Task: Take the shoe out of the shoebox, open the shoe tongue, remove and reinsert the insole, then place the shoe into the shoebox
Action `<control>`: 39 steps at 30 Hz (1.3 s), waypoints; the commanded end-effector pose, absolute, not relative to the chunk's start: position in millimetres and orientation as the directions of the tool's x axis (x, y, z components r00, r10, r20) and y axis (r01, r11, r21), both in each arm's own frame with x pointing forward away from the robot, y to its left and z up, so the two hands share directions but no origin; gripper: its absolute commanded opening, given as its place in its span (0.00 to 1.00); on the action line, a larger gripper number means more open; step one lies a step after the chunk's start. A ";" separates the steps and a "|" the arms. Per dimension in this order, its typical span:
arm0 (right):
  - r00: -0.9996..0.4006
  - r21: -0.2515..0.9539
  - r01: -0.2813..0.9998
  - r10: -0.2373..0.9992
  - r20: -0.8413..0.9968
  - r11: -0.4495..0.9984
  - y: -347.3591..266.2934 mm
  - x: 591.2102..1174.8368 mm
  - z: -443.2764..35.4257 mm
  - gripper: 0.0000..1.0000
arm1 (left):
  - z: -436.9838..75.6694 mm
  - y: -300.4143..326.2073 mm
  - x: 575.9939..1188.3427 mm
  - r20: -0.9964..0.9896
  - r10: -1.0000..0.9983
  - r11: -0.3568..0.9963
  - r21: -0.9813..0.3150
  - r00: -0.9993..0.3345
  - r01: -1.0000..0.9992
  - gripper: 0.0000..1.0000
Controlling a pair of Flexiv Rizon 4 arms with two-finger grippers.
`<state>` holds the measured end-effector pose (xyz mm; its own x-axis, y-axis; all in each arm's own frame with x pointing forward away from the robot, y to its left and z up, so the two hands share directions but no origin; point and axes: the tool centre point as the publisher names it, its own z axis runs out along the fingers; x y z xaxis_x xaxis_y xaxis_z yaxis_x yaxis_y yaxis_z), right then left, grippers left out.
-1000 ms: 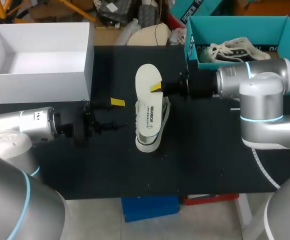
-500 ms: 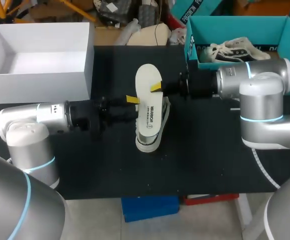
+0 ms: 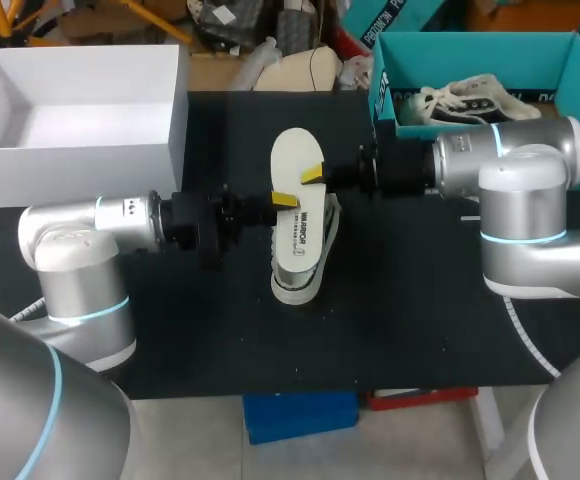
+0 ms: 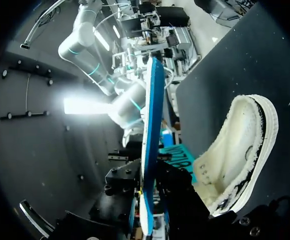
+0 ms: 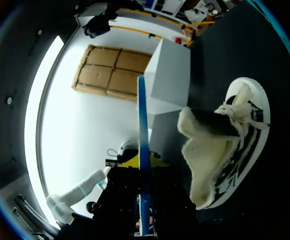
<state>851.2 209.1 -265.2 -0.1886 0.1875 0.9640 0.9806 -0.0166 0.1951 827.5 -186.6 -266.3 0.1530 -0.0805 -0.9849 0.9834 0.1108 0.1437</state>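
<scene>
A white insole (image 3: 298,200) hangs flat over the black-and-white shoe (image 3: 308,268), which stands at the table's middle. My right gripper (image 3: 313,174) is shut on the insole's right edge. My left gripper (image 3: 286,199) has come in from the other side, its fingers nearly closed on the insole's left edge. In the left wrist view the insole (image 4: 152,125) runs edge-on, blue underside showing, between that gripper's fingers, with the shoe (image 4: 240,150) beside it. The right wrist view also shows the insole (image 5: 142,150) edge-on between its fingers, next to the shoe (image 5: 220,150).
An open white box (image 3: 80,165) stands at the back left. At the back right a teal shoebox (image 3: 480,48) holds a second shoe (image 3: 465,100). The black tabletop (image 3: 270,340) is bare in front of the shoe.
My left arm has moved right to the insole and its fingers have nearly closed on the left edge. The right arm, the insole and the shoe have stayed put.
</scene>
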 end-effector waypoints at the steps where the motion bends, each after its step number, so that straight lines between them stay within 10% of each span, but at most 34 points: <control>1: -0.188 0.194 0.981 0.189 0.964 -0.018 210.0 851.3 -265.3 0.00 | -267.8 -190.1 830.9 -0.984 -0.080 0.108 0.149 0.158 0.983 0.19; 25: -0.188 0.194 0.981 0.189 0.964 -0.018 210.0 851.3 -265.3 0.00 | -272.7 -195.0 835.3 -0.951 -0.138 0.041 0.273 0.276 0.961 0.32; 28: -0.188 0.194 0.981 0.189 0.964 -0.018 210.0 851.3 -265.3 0.00 | -272.4 -195.5 835.3 -0.949 -0.126 0.042 0.285 0.288 0.958 0.27; 30: -0.188 0.194 0.981 0.189 0.964 -0.018 210.0 851.3 -265.3 0.00 | -273.3 -196.4 836.1 -0.950 -0.110 0.044 0.288 0.291 0.957 0.00; 33: -0.188 0.194 0.981 0.189 0.964 -0.018 210.0 851.3 -265.3 0.00 | -273.6 -196.9 836.3 -0.950 -0.123 0.032 0.285 0.287 0.958 0.00; 37: -0.185 0.193 0.981 0.188 0.965 -0.024 209.6 851.6 -265.2 0.55 | -272.6 -198.1 833.9 -0.950 -0.135 0.019 0.283 0.283 0.959 0.00; 38: -0.182 0.191 0.981 0.187 0.965 -0.031 209.2 851.9 -265.0 1.00 | -272.4 -198.4 833.4 -0.951 -0.136 0.015 0.278 0.277 0.960 0.00; 39: -0.176 0.188 0.981 0.195 0.965 -0.044 208.9 852.0 -264.4 1.00 | -271.8 -198.6 832.4 -0.952 -0.138 0.014 0.274 0.274 0.962 0.00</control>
<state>853.8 207.5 -265.3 -0.1802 0.1870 0.9657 0.9817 -0.0272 0.1884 832.1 -197.6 -271.1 0.2746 -0.1370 -0.9518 0.9614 0.0204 0.2744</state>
